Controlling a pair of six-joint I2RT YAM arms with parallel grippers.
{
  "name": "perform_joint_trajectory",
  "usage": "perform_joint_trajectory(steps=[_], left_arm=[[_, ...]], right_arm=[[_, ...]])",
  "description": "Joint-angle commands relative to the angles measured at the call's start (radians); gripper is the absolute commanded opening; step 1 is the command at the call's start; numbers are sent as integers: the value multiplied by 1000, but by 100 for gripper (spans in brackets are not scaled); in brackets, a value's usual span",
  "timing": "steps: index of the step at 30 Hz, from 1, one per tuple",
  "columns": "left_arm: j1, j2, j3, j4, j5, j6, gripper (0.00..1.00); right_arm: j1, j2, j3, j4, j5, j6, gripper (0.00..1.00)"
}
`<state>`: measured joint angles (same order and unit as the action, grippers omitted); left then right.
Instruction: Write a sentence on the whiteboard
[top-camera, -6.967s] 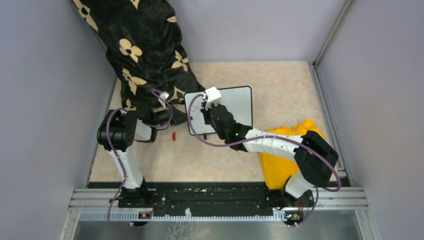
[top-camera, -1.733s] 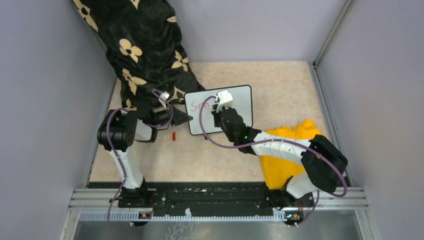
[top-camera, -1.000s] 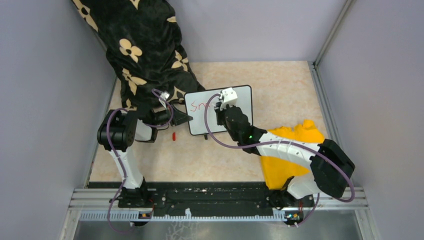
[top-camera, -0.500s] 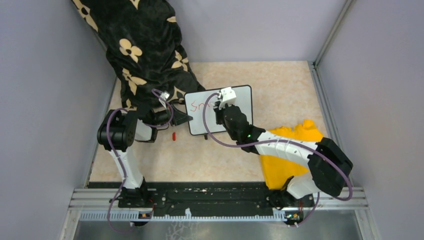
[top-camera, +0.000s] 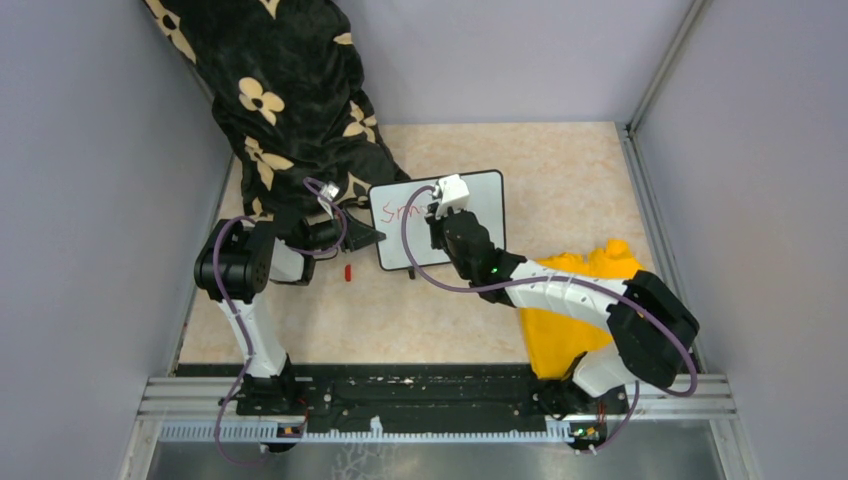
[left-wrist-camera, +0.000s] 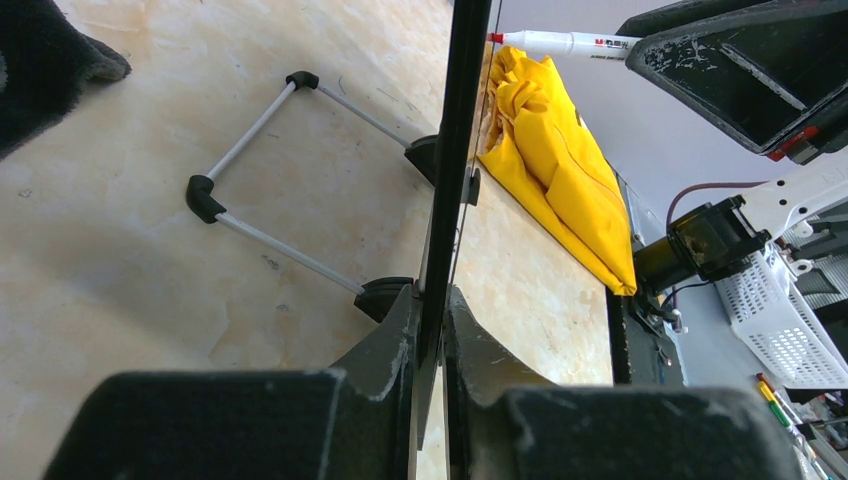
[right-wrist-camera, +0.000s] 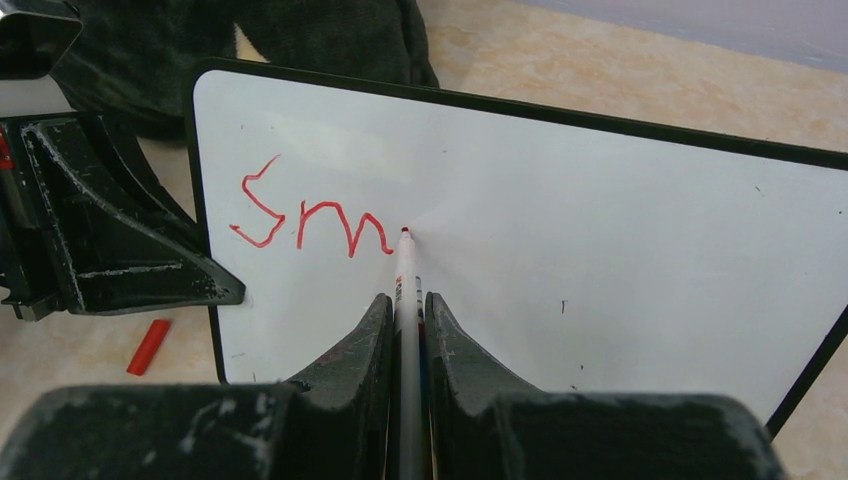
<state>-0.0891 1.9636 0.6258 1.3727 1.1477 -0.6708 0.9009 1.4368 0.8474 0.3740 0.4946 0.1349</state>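
The whiteboard (top-camera: 470, 205) stands tilted on the table; it also shows in the right wrist view (right-wrist-camera: 600, 240) and edge-on in the left wrist view (left-wrist-camera: 455, 150). My left gripper (top-camera: 372, 236) (left-wrist-camera: 432, 330) is shut on its left edge. My right gripper (top-camera: 438, 222) (right-wrist-camera: 405, 310) is shut on a white marker (right-wrist-camera: 405, 275) with a red tip. The tip touches the board just right of the red letters "Sm" (right-wrist-camera: 310, 215), the only part of the sentence that shows. The marker also shows in the left wrist view (left-wrist-camera: 565, 42).
A black cloth with cream flowers (top-camera: 280, 90) lies at the back left, behind the board. A yellow cloth (top-camera: 575, 300) lies under my right arm. A small red cap (top-camera: 347, 271) lies on the table left of the board. Grey walls close in the sides.
Seven seconds ago the board showed only a first stroke; now "Sm" is written. My right gripper moved right along the board, and in the last half second barely shifted. The left arm has not moved.
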Motion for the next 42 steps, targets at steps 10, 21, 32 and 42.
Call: perform_joint_trajectory(steps=[10,21,32,42], left_arm=[[2,15,-14,-18,9,10,0],[2,16,-15,-20,9,12,0],[2,15,-14,-21,9,12,0],[0,12,-14,-22,9,13,0]], right_arm=[[-14,-15,-10,23,6,17,0],[-14,-40,-40,15,-6,34,0],[-13,-102,-24,-1,-15,40,0],[-23,-106,39,22,8,9,0]])
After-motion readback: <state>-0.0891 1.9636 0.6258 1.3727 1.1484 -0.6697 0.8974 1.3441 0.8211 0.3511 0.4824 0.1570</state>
